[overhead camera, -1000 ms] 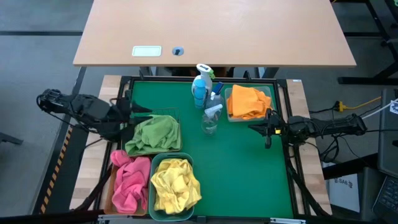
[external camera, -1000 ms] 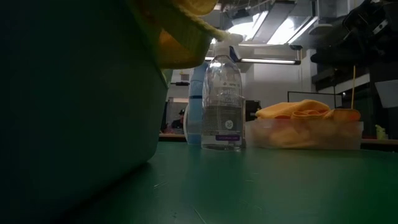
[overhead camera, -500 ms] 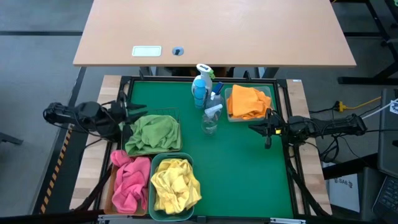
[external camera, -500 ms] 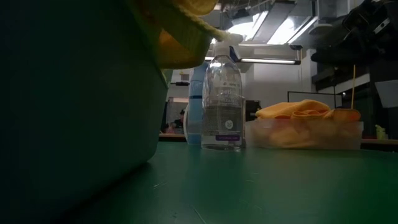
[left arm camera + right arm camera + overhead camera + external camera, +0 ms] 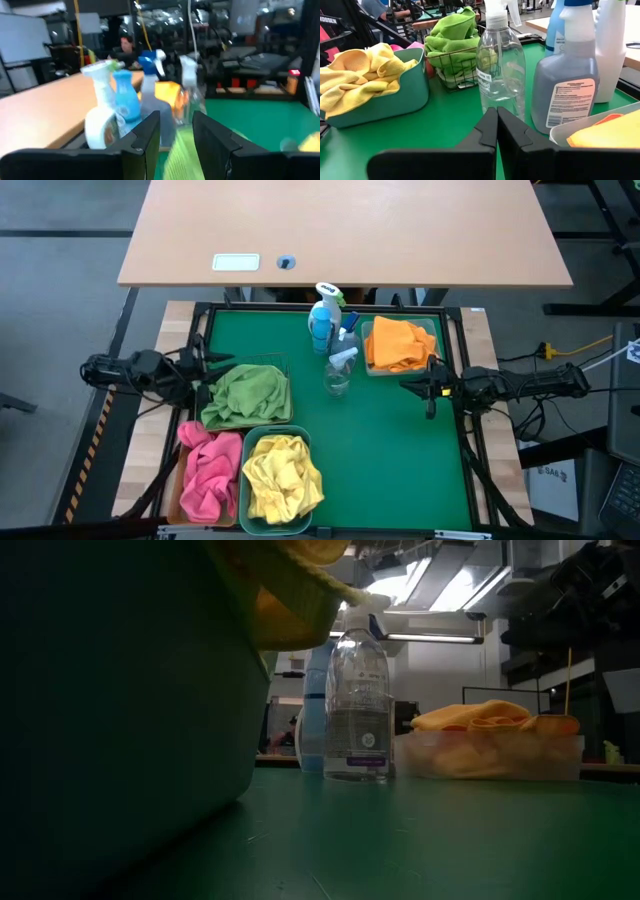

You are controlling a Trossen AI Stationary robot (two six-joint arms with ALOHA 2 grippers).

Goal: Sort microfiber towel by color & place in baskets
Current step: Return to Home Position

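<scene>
High view puts the left arm [image 5: 150,370] at the left rim of the green tray [image 5: 400,460], its tip just beside the wire-mesh basket [image 5: 454,75]; the left wrist view shows its jaws apart with nothing between them. Every towel in sight lies in a bin, so the sorting looks done and only the retreat to rest is left. I would draw this arm back level and straight, since the basket's thin wire rim and the looped pile of the green towel [image 5: 248,393] heaped above it could both catch a finger. Nearest the camera edge, the amber-tan bin [image 5: 180,498] holds the pink towel [image 5: 210,472], crumpled and spilling over its wall. Beside it the teal bin [image 5: 395,100], smooth plastic with rounded corners, carries the yellow towel [image 5: 283,480] in soft folds that rise over the rim. Mid-tray stands a cluster of spray bottles, the clear bottle [image 5: 500,70] in front: tall, light and hard-walled, likely to topple at a nudge. Next comes the clear bin [image 5: 500,762], shallow and see-through, with the orange towel [image 5: 398,345] mounded inside. Last, the right arm [image 5: 490,383] lies across the tray's right rim, pointing toward the bottles, jaws pressed together and empty. It should pull away from the clear bin's corner, not swing sideways.
</scene>
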